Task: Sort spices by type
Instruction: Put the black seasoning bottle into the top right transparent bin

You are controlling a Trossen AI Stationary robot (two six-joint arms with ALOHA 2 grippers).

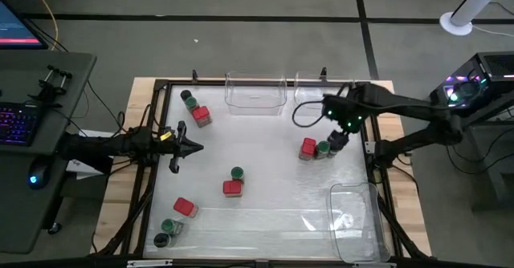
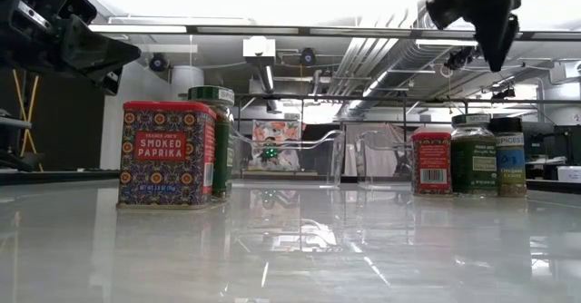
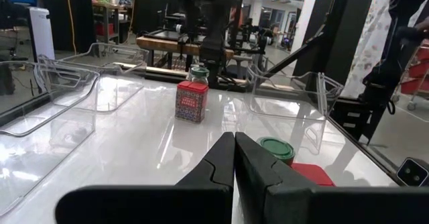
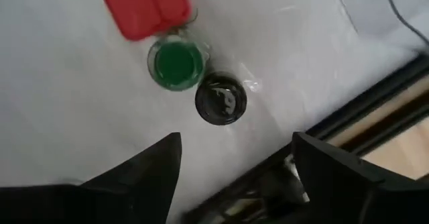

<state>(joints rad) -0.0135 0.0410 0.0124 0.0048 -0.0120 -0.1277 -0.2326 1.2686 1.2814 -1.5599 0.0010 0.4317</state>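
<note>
Paprika tin (image 2: 166, 153) sits lower left: rigid, light, best pinched across flat sides. Right gripper (image 4: 234, 160) hangs wide open, empty, above dark-capped jar (image 4: 220, 98); left gripper (image 1: 175, 146) shut, empty.

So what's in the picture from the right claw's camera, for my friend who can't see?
Three spice jars stand close together on a white table: a red cap, a green cap and a dark cap. The right claw hangs open above them, holding nothing.

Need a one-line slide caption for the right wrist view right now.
Right gripper, open, above a red-capped jar, green-capped jar and dark-capped jar grouped on the white table.
</note>
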